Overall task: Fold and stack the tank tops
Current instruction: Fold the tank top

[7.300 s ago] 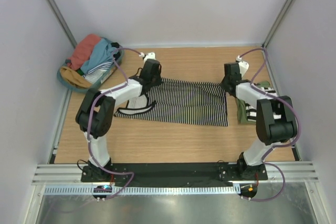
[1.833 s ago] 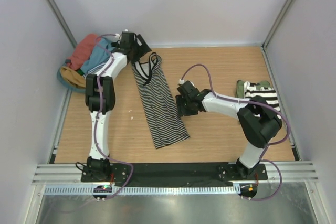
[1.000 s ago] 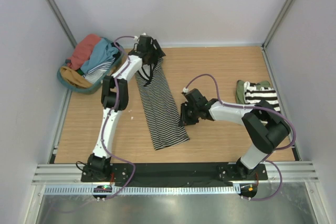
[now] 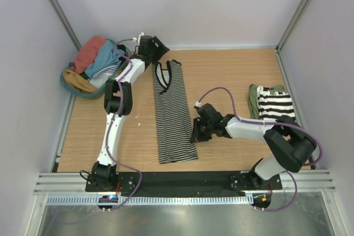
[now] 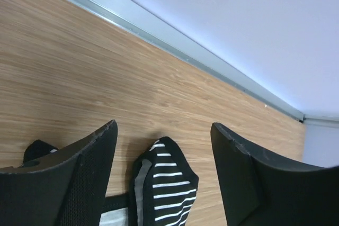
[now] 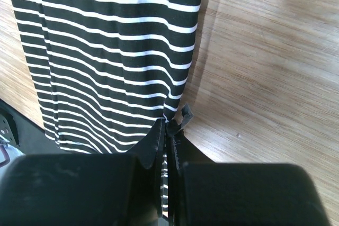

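Observation:
A black-and-white striped tank top (image 4: 174,114), folded into a long narrow strip, lies on the wooden table with its straps toward the back. My left gripper (image 4: 159,45) hovers open just behind the straps. In the left wrist view one strap end (image 5: 168,183) lies on the wood between the spread fingers (image 5: 163,128), touching neither. My right gripper (image 4: 197,131) is low at the strip's right edge, shut on the cloth. The right wrist view shows the striped tank top (image 6: 106,51) with its edge pinched between the shut jaws (image 6: 168,125).
A round teal basket (image 4: 83,94) at the back left holds coral (image 4: 91,51), teal blue (image 4: 105,62) and mustard tops. A folded striped top (image 4: 275,103) on an olive green one (image 4: 253,96) sits at the right. Enclosure walls and a metal rail (image 5: 159,30) border the table.
The left gripper has let go of the straps and drawn back toward the wall. The right gripper has closed on the strip's right edge and shifted nearer; the strip now lies straighter.

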{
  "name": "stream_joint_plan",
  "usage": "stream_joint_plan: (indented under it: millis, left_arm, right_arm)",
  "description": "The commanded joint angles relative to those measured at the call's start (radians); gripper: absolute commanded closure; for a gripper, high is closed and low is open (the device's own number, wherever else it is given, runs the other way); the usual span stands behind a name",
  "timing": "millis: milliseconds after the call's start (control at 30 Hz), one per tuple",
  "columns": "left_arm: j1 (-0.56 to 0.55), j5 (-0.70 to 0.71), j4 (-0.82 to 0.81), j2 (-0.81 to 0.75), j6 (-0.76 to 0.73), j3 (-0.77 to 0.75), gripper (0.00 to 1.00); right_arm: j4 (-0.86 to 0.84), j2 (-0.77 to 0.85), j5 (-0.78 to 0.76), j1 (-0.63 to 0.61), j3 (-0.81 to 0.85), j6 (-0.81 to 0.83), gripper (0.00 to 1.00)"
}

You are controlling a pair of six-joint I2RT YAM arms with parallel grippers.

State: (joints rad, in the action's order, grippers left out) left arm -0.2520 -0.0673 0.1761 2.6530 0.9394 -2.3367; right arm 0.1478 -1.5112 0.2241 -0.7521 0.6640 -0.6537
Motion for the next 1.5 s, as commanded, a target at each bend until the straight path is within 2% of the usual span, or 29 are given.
stream_joint_plan:
  millis: [0, 100, 167, 200, 233, 267, 433, 567, 633, 767, 967, 1100, 1333, 1467]
  left_arm:
    - [0.002, -0.06, -0.076, 0.008, 0.004, -0.009, 0.27]
    - [0.002, -0.068, -0.075, -0.019, -0.019, 0.019, 0.3]
    - [0.002, -0.081, -0.073, -0.044, -0.046, 0.036, 0.3]
    - [0.003, -0.089, -0.072, -0.079, -0.057, 0.059, 0.31]
    - [0.003, -0.1, -0.063, -0.096, -0.069, 0.069, 0.3]
    - [0.002, -0.103, -0.053, -0.12, -0.094, 0.083, 0.3]
    - [0.0, -0.08, 0.028, -0.328, -0.171, 0.252, 0.28]
    - [0.002, -0.034, 0.043, -0.5, -0.228, 0.475, 0.27]
    - [0.0, -0.025, 0.052, -0.58, -0.254, 0.539, 0.27]
    - [0.0, -0.031, 0.083, -0.662, -0.261, 0.689, 0.26]
    - [-0.01, -0.02, 0.099, -0.715, -0.252, 0.848, 0.33]
    - [-0.02, -0.009, 0.094, -0.723, -0.249, 0.899, 0.34]
    - [-0.024, 0.004, 0.088, -0.65, -0.243, 0.892, 0.37]
    - [-0.026, 0.006, 0.086, -0.599, -0.237, 0.861, 0.43]
  right_arm:
    - [0.03, 0.017, -0.011, -0.01, -0.018, -0.007, 0.99]
    - [0.032, 0.02, -0.017, -0.009, -0.018, -0.009, 0.98]
    - [0.038, 0.025, -0.028, -0.01, -0.017, -0.009, 0.93]
    - [0.044, 0.029, -0.035, -0.01, -0.017, -0.006, 0.87]
    - [0.055, 0.04, -0.048, -0.01, -0.015, -0.001, 0.72]
    - [0.064, 0.046, -0.074, -0.009, -0.003, 0.005, 0.67]
    - [0.186, 0.043, -0.189, -0.003, 0.121, 0.084, 0.58]
    - [0.231, -0.023, -0.22, 0.026, 0.273, 0.15, 0.57]
    - [0.249, -0.061, -0.259, 0.051, 0.328, 0.172, 0.57]
    - [0.262, -0.168, -0.266, 0.082, 0.503, 0.198, 0.57]
    - [0.314, -0.371, -0.29, 0.137, 0.764, 0.198, 0.61]
    - [0.311, -0.466, -0.287, 0.172, 0.879, 0.186, 0.61]
    - [0.341, -0.629, -0.267, 0.211, 1.071, 0.193, 0.6]
    - [0.366, -0.691, -0.27, 0.217, 1.138, 0.201, 0.6]
